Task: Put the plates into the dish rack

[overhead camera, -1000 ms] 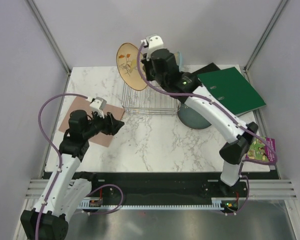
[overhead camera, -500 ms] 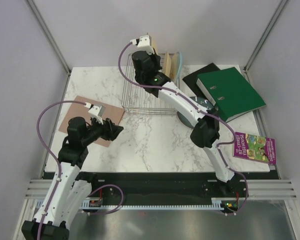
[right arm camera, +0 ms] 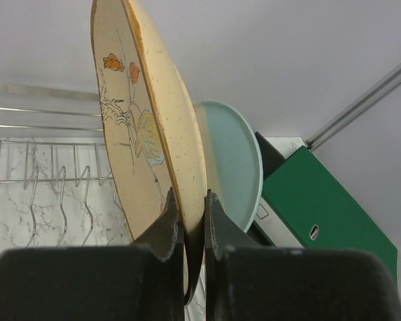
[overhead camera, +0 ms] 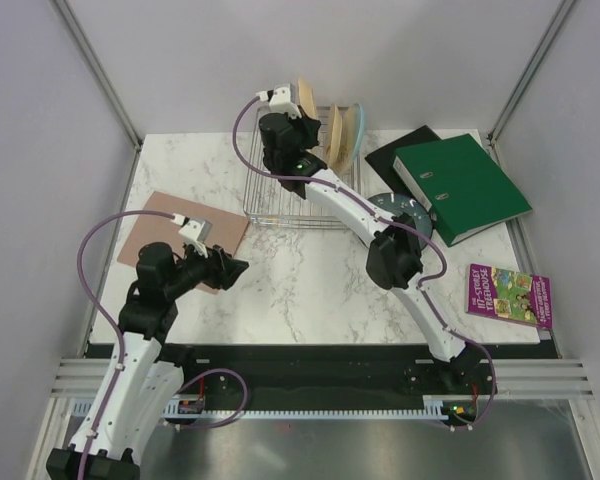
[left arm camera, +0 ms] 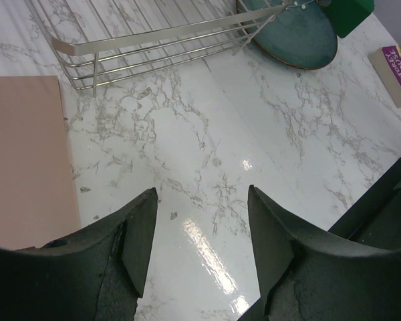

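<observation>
Since a second ago our right claw [right arm camera: 189, 207] has swung across over the dish rack [overhead camera: 275, 195], clenched on the lower rim of the upright bird plate [right arm camera: 147, 134]; our left claw [left arm camera: 200, 227] hangs released.

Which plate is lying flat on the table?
The dark slate-blue plate beside the dish rack; the three pale ones are upright, two in the rack, one bird plate pinched by the right gripper.

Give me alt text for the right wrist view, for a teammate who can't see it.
The right claw pinches the bottom rim of a yellow bird plate, held upright on edge. The dish rack wires show at left behind it; a pale blue plate stands just behind, with a green binder at right.
</observation>
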Robot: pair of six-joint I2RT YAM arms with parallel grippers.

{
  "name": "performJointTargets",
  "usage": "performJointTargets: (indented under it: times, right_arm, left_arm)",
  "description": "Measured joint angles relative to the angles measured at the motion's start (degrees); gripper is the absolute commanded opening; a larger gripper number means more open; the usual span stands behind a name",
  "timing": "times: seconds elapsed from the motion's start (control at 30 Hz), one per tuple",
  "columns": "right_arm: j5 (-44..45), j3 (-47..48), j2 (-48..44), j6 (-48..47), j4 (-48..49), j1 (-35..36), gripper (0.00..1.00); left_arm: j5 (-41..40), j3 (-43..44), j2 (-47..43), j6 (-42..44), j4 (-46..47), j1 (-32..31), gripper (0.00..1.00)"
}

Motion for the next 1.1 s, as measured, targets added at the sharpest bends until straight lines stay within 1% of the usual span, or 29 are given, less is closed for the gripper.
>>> performJointTargets:
  times: [0.2,0.57,0.87,0.9,0.93,0.97,1.0,1.03,1.07,1.1]
  right_arm:
    - [-0.94,0.7,3.45,-0.37,0.09,-2.1,0.0]
    - [-1.95,1.44,4.92,-0.2,1.07,-3.67,0.0]
    - [-3.76,3.28,11.56,1.62,0.74,-3.67,0.0]
    - [-3.78,3.28,12.26,1.95,0.44,-3.69,0.04]
    - [-3.65,3.3,12.85,2.32,0.44,-3.72,0.13]
    - [-3.45,3.39,13.11,2.62,0.79,-3.74,0.31]
    - [-3.39,3.39,13.11,3.02,0.85,-3.76,0.4]
    - [-3.65,3.43,13.09,3.74,1.05,-3.8,0.47]
    - [-4.55,3.41,13.07,3.72,1.66,-3.8,0.56]
    - [-4.85,3.23,12.9,3.98,2.16,-3.8,0.6]
  left_arm:
    - [0.09,-1.33,-0.07,0.02,0.35,0.0,0.64]
    - [0.0,-2.64,0.13,0.02,1.27,0.0,0.64]
    - [-0.04,-2.78,0.79,0.17,1.29,0.0,0.64]
    - [-0.04,-2.78,0.96,0.28,1.29,0.0,0.64]
    - [-0.04,-2.78,1.2,0.44,1.29,0.0,0.64]
    - [-0.07,-2.75,1.36,0.5,1.29,0.0,0.64]
    - [-0.07,-2.75,1.6,0.52,1.29,0.0,0.65]
    - [-0.07,-2.75,1.84,0.55,1.27,0.0,0.65]
    - [-0.07,-2.73,2.08,0.55,1.27,0.0,0.65]
    - [-0.07,-2.71,2.27,0.55,1.27,0.0,0.65]
